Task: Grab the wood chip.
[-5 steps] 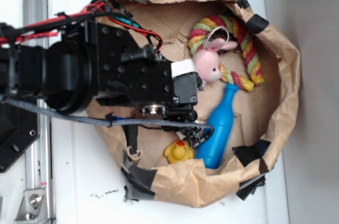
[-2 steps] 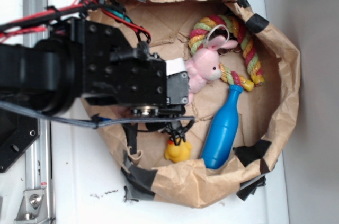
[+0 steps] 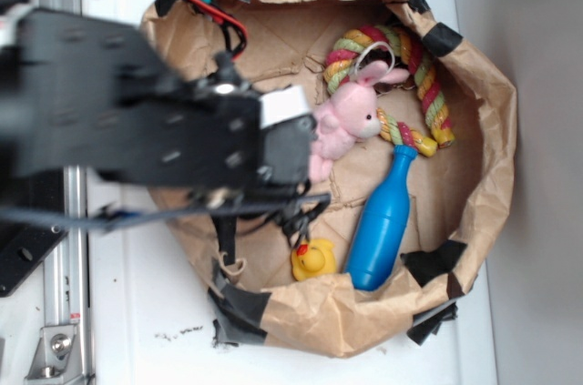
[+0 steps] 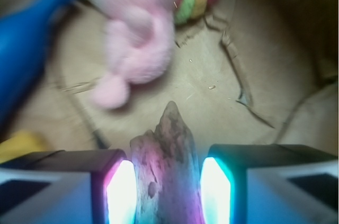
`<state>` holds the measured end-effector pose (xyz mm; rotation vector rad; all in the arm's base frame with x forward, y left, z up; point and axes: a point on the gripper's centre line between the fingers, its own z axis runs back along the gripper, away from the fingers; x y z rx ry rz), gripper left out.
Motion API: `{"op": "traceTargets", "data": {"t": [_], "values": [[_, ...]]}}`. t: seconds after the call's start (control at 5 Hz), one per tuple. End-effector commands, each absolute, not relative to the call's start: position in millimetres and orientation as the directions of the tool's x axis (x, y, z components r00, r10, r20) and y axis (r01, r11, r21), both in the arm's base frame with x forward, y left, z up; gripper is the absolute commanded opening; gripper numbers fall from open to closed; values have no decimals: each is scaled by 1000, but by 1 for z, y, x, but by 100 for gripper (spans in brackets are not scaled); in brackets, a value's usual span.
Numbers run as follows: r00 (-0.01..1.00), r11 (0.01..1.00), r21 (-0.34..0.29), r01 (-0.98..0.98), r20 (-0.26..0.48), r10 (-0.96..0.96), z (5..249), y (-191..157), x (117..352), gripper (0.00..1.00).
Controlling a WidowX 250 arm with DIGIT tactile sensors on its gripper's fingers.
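Observation:
The wood chip (image 4: pixel 167 166), a rough brown splintered piece, stands upright between my two lit fingers in the wrist view, touching both pads. My gripper (image 4: pixel 164 187) is shut on it and holds it above the brown paper floor. In the exterior view the gripper (image 3: pixel 296 221) hangs over the lower left part of the paper basin, just above the yellow duck. The chip is hidden there by the arm.
A pink plush bunny (image 3: pixel 342 126), a blue bottle (image 3: pixel 381 226), a yellow rubber duck (image 3: pixel 313 259) and a coloured rope toy (image 3: pixel 428 85) lie inside the taped brown paper basin (image 3: pixel 492 130). A metal rail (image 3: pixel 64 312) runs along the left.
The arm has risen towards the exterior camera and shifted left, looking larger and blurred. The duck is uncovered. The blue bottle's top shifted slightly right between the first two frames.

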<state>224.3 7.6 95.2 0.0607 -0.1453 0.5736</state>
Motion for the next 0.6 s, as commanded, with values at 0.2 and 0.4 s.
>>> {"op": "traceTargets", "data": {"t": [0.2,0.4], "values": [[875,876,115,-468,202,441,149,-1,263,0],[856,869,93,-486,252,451,155,8,277,0]]}}
